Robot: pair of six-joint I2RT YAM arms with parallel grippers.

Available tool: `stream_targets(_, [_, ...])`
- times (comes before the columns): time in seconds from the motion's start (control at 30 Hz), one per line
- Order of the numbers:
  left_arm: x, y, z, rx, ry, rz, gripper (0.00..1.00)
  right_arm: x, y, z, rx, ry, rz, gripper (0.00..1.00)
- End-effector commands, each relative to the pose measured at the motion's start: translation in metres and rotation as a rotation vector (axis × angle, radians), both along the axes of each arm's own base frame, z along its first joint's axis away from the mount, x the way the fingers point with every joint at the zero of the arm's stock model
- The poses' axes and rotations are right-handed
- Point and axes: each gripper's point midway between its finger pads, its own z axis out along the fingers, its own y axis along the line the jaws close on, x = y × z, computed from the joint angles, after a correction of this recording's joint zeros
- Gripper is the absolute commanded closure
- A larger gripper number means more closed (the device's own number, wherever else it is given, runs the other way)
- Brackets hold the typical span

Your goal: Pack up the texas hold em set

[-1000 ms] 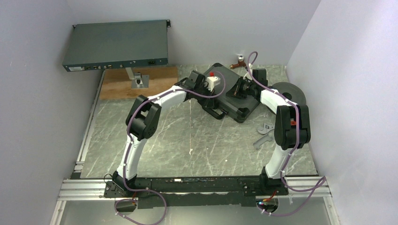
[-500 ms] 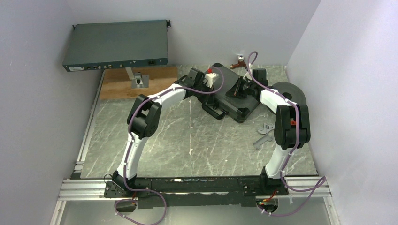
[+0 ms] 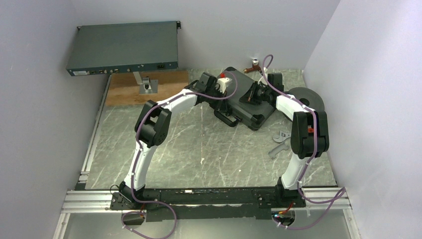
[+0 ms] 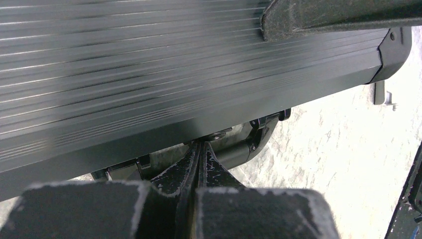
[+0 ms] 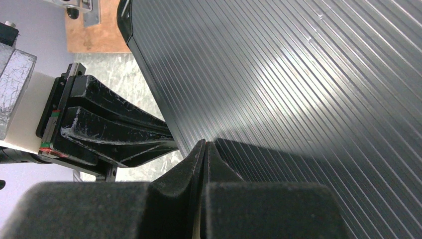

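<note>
The black ribbed poker case [image 3: 260, 113] lies closed on the table at the back middle. Its lid fills the left wrist view [image 4: 149, 64] and the right wrist view [image 5: 298, 74]. My left gripper [image 3: 220, 93] is shut and empty, its tips [image 4: 201, 144] against the case's side edge just above the carry handle [image 4: 239, 145]. My right gripper [image 3: 252, 94] is shut and empty, its tips [image 5: 205, 143] resting on the lid near that same edge. The left gripper's fingers [image 5: 114, 130] show beside the case in the right wrist view.
A grey-blue rack unit [image 3: 123, 48] stands at the back left above a wooden board [image 3: 124, 92] with a metal bracket [image 3: 147, 85]. A grey tape roll [image 3: 309, 97] and a silver wrench [image 3: 279, 142] lie to the right. A small reddish clamp [image 3: 254, 64] sits behind the case.
The left wrist moved a little farther back along the case a second ago and has held still since. The right arm and the case have not moved.
</note>
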Motion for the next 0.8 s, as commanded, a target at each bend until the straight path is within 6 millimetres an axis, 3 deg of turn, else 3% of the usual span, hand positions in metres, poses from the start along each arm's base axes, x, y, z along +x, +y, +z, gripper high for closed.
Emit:
stream_targets(0.0, [0.007,0.0,-0.012,0.045,-0.042,-0.007,0.98,-0.053,-0.023,-0.091,-0.153,0.318,-0.04,1.0])
stream_targets(0.4, [-0.008,0.011,-0.05,0.188,-0.067,0.042,1.0,-0.052,-0.022,-0.09,-0.147,0.316,-0.036,1.0])
stream_targets(0.77, [-0.008,0.013,-0.046,0.273,-0.177,0.115,1.0,-0.052,-0.021,-0.089,-0.148,0.314,-0.034,1.0])
